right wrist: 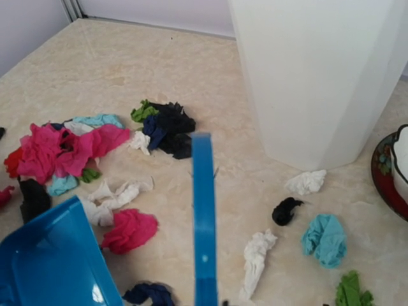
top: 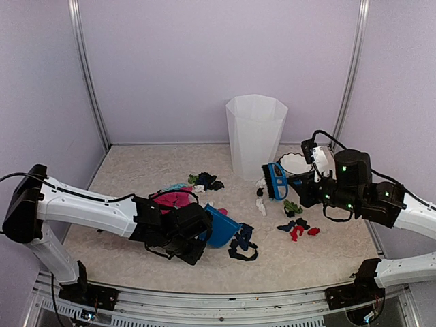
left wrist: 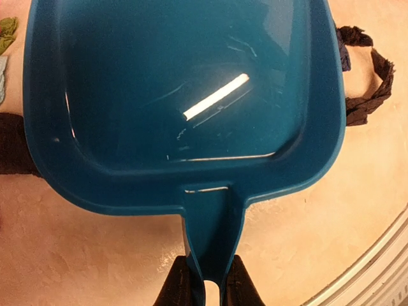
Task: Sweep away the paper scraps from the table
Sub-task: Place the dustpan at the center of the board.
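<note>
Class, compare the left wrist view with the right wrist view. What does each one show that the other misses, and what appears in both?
Only the left wrist view shows the left gripper shut on the handle of the blue dustpan, the pan's whole empty inside, and the table's metal front edge. Only the right wrist view shows the white bin, the blue brush, a white scalloped bowl and the pink scraps. Both show the dustpan, dark paper scraps and the beige table.
</note>
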{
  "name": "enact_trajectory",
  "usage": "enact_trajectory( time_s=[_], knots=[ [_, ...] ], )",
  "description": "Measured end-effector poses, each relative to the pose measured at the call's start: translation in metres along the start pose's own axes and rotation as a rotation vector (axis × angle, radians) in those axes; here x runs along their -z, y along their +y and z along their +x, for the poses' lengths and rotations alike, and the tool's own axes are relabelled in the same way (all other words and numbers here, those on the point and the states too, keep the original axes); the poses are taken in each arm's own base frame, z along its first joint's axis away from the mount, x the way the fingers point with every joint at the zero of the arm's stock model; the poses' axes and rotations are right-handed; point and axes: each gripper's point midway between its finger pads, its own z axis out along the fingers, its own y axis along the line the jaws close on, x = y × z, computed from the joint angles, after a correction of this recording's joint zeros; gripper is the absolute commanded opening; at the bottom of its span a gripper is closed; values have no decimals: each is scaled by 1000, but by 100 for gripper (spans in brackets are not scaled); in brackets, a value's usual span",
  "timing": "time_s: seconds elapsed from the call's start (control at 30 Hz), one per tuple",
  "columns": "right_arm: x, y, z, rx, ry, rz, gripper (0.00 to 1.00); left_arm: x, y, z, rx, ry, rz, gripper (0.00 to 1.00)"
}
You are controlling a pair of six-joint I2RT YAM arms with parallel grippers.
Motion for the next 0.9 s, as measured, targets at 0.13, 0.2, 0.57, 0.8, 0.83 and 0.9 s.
enact_trajectory(
  time_s=[0.13, 0.2, 0.57, 0.8, 0.83, 0.9],
  knots=[
    [-5, 0, 4, 4, 18, 4, 0, -13, 3, 7, -22, 38, -14, 0],
    [-8, 0, 8, 8, 31, 7, 0, -17, 5, 7, -20, 49, -7, 0],
    [-13, 1, 8, 16, 30, 6, 0, -24, 4, -20, 18, 1, 86, 14],
    [-8, 3, 3, 6, 7, -7, 0, -38, 4, -22, 14, 26, 88, 30],
    [-7, 3, 2, 3, 3, -12, 0, -38, 3, -24, 15, 24, 90, 32],
    [-4, 4, -1, -3, -6, -20, 0, -37, 1, -29, 16, 15, 95, 39]
  ],
)
